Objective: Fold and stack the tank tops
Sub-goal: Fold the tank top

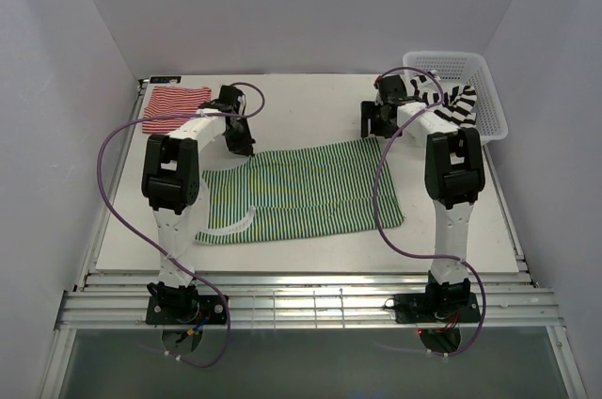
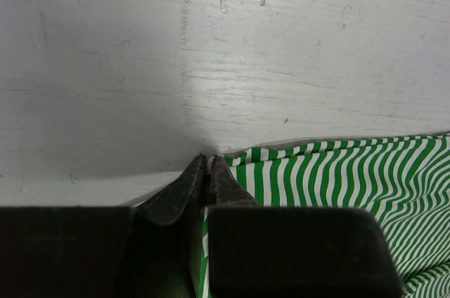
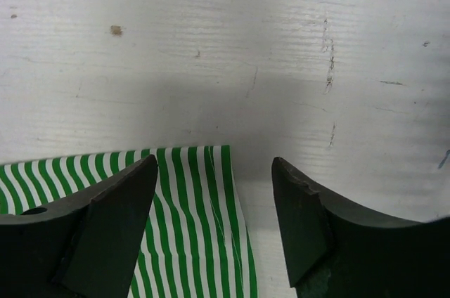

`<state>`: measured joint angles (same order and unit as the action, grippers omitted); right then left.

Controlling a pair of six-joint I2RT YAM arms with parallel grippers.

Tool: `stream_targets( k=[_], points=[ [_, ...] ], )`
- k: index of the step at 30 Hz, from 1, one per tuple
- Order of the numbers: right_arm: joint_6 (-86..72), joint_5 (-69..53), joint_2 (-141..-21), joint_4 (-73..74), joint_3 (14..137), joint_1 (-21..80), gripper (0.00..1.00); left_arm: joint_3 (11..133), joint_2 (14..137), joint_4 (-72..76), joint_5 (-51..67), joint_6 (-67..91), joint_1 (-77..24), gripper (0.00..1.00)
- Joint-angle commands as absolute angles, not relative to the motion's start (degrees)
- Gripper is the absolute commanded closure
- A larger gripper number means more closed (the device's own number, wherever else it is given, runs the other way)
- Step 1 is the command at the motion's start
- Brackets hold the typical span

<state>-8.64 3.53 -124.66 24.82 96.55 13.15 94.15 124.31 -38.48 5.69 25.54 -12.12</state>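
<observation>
One red top (image 1: 177,101) is lying folded; left gripper (image 2: 209,163) is pinching the green top (image 1: 310,187), right gripper (image 3: 214,166) gaping; black-and-white top (image 1: 458,105) waiting.

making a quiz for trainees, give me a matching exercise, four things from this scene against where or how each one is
1 red-and-white top
2 green-and-white top
3 black-and-white top
4 right gripper

a at the edge of the basket
b open over a green-striped corner
c folded, far left
d spread out in the middle

Pairs: 1-c; 2-d; 3-a; 4-b
</observation>
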Motion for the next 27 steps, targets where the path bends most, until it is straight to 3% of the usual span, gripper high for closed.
stream_targets(
  k=[1,6,12,15,18,27],
  points=[
    [-9.4,5.4,-126.1,21.6,99.0,13.4,0.30,94.1,126.1,-37.6,5.4,24.8,-12.4,1.00],
    [-10.1,5.5,-127.0,20.8,97.4,13.4,0.48,94.0,126.4,-37.4,5.5,24.8,-12.4,1.00],
    [-10.4,5.4,-127.7,19.6,96.5,13.4,0.53,93.9,126.6,-37.2,5.2,24.6,-12.4,1.00],
    [-10.5,5.4,-128.2,20.0,97.0,13.4,0.69,94.0,126.9,-37.2,4.7,24.3,-12.3,1.00],
    [-10.4,6.1,-127.9,20.1,96.8,13.4,0.92,94.3,127.2,-37.2,4.4,24.3,-12.3,1.00],
    [-6.4,8.0,-124.5,18.4,98.3,13.4,0.92,100.2,127.5,-37.4,5.0,23.4,-12.3,1.00]
  ],
)
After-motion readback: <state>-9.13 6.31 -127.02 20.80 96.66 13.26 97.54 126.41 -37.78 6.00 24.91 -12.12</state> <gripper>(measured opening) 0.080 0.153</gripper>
